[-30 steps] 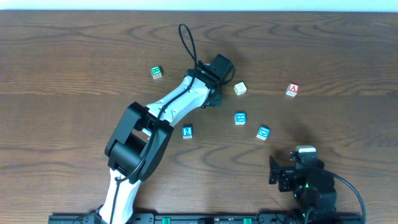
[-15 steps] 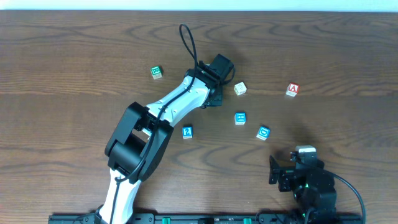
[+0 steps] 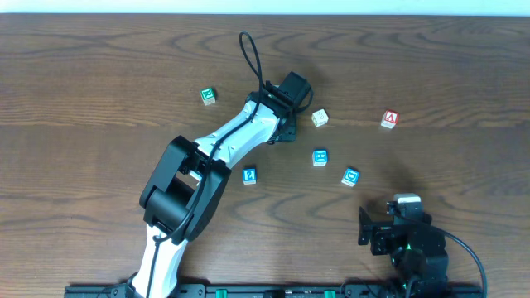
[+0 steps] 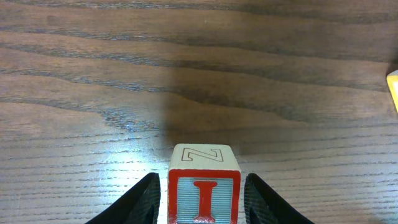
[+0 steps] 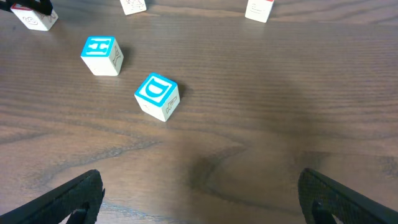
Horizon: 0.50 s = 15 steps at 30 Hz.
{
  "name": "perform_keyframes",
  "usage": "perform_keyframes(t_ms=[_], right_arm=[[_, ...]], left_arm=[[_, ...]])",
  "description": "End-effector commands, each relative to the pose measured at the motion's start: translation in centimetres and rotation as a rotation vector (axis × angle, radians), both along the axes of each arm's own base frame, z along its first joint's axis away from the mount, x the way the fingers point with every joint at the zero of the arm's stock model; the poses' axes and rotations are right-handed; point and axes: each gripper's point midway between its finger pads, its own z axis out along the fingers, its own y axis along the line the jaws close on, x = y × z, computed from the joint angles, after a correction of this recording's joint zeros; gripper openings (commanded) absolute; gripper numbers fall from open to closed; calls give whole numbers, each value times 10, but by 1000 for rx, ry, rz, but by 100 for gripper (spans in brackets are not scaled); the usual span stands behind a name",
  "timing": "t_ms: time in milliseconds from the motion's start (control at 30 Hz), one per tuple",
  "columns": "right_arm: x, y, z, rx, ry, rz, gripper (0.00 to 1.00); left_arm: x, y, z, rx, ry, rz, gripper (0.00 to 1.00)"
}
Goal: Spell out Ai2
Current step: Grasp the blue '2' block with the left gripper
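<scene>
The white cube with a red I (image 4: 204,193) rests on the table between my left gripper's (image 4: 202,179) black fingers. A thin gap shows on each side of it, so the jaws are open. In the overhead view that gripper (image 3: 287,106) covers the cube. The white cube with a red A (image 3: 390,119) lies far to the right. Below the left arm lies the blue cube with a white question mark (image 3: 249,175). My right gripper (image 5: 199,186) hangs wide open over bare wood near the table's front right, holding nothing.
A blue H cube (image 5: 101,55) and a blue D cube (image 5: 157,96) lie ahead of the right gripper. A cream cube (image 3: 320,117) sits just right of the left gripper. A green-marked cube (image 3: 208,97) lies at the upper left.
</scene>
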Motion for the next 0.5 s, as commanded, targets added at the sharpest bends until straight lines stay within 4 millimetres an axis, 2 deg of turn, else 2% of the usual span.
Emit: perform_keyframes(t_ms=[0,133,267,300,333,467], right_arm=[[0,-1,-3,-8,4,2,99],[0,-1,-3,-8,4,2,99],[0,-1,-3,-8,4,2,99],[0,-1,-3,-8,4,2,99],[0,-1,-3,-8,4,2,99],[0,-1,-3,-8,4,2,99]], left_arm=[[-3,5,-5,21,15,-18,45],[-2,7,20,2,-14,-14,43],[0,9,63,-36,-81,-8,47],[-3,10,73,-43,-88,-7,47],[-9,14,82,-45,-81,6,41],[-37,34,92,-3,-4,48,32]])
